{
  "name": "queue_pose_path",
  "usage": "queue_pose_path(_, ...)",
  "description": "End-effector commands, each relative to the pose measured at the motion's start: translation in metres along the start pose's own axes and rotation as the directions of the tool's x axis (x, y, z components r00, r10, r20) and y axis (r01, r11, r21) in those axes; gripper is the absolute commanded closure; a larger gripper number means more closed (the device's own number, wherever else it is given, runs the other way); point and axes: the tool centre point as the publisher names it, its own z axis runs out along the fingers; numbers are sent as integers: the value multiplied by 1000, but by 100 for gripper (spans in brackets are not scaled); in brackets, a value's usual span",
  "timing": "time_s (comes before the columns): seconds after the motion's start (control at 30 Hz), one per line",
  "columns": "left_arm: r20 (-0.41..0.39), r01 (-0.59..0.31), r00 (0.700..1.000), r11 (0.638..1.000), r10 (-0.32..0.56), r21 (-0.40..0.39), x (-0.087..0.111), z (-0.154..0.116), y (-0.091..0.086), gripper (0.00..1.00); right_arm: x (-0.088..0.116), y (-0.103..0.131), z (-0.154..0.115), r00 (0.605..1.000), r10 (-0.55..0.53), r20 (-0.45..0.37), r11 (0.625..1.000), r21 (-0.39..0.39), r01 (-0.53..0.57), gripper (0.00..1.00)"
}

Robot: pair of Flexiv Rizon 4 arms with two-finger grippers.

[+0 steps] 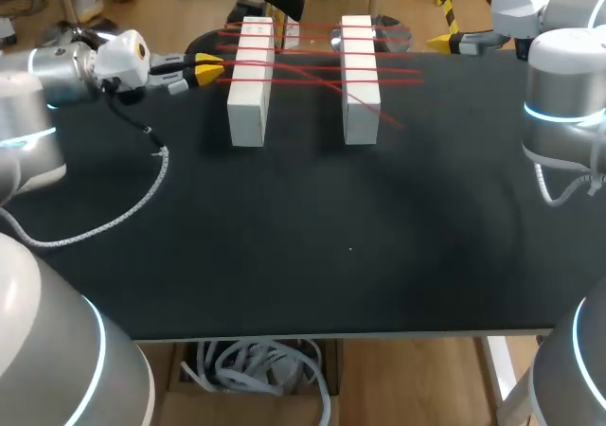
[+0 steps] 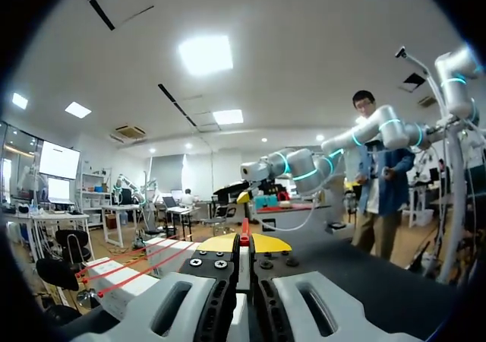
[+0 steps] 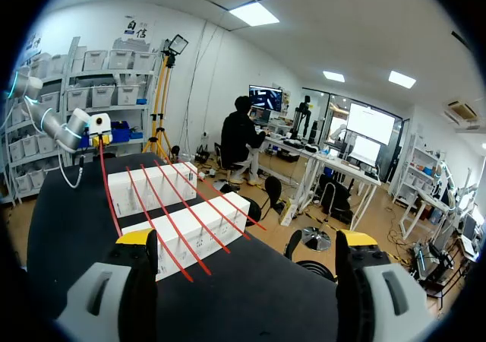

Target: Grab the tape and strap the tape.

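Note:
Two white blocks (image 1: 248, 83) (image 1: 360, 80) stand side by side at the back of the black table (image 1: 312, 246). Several strands of red tape (image 1: 312, 66) run across both, and a loose end (image 1: 390, 117) trails past the right block. My left gripper (image 1: 210, 69) is just left of the left block, shut on the red tape (image 2: 244, 229), which sticks up between its yellow tips (image 2: 262, 242). My right gripper (image 1: 441, 40) hangs open beyond the right block at the back right. In the right wrist view the open gripper (image 3: 247, 239) faces the strapped blocks (image 3: 190, 232) with nothing between its fingers.
The left arm's white cable (image 1: 128, 210) loops over the table's left side. The table's front edge (image 1: 341, 333) runs along the near side. The blocks stand close to the back edge.

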Motion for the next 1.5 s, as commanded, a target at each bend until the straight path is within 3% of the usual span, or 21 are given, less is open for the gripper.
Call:
queue_pose_path(0.03,10,1,1000,1000,-1,11,5,2,-3,100,0,0,0,1000,0,0,1000,0,0,0)
queue_pose_path(0.37,-33,-39,999,999,39,-1,9,2,-8,100,0,0,0,1000,0,0,1000,0,0,0)
queue_pose_path(1.23,-33,-38,999,999,37,-3,9,2,-9,100,0,0,0,1000,0,0,1000,0,0,0)
queue_pose_path(1.27,-23,-20,1000,997,22,72,10,3,-9,100,0,0,0,1000,0,0,1000,0,0,0)
queue_pose_path(1.5,-7,42,999,960,-41,278,15,6,-23,100,0,0,0,1000,0,0,1000,0,0,0)
